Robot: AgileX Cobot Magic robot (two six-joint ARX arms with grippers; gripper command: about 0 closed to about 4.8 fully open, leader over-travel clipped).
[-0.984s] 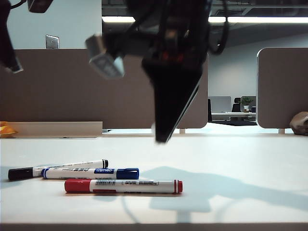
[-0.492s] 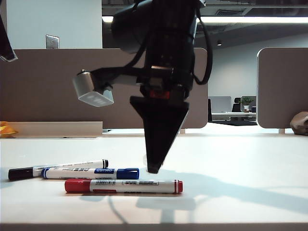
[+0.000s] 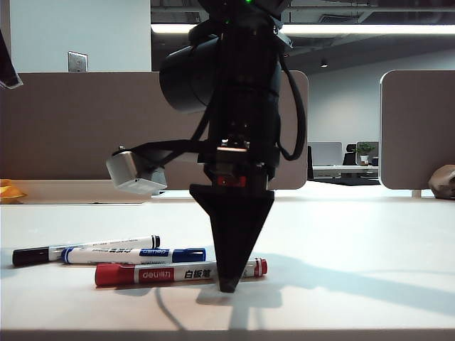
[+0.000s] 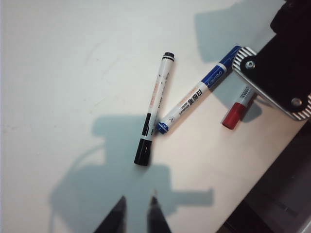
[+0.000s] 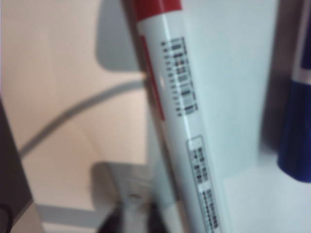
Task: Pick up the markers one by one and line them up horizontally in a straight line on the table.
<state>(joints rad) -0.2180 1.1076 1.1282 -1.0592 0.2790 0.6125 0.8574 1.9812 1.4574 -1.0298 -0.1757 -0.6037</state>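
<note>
Right claw is nearest: arm drops steeply from top of the ext. view, wedge-shaped fingers pointing straight down, tip at the bench and in front of the red-capped marker near its tail end. Can't tell if its fingers are apart or clamped; wrist cam too close and blurred, shows only dark finger tips beside the white barrel. Grey camera block sticks out to the side of that wrist.

Red-capped marker lies flat, roughly level across the view, cap to the left. Just behind it the blue-capped marker, then the black-capped marker, the two overlapping at an angle near the left end.

Left claw hangs high above the bench w/ fingers apart, nothing between them; only a bit of that arm shows at upper left edge.

Bench off-white, matte, w/ arm shadows. Beyond: grey-brown divider panels, ceiling strip lights, office desks far back.
</note>
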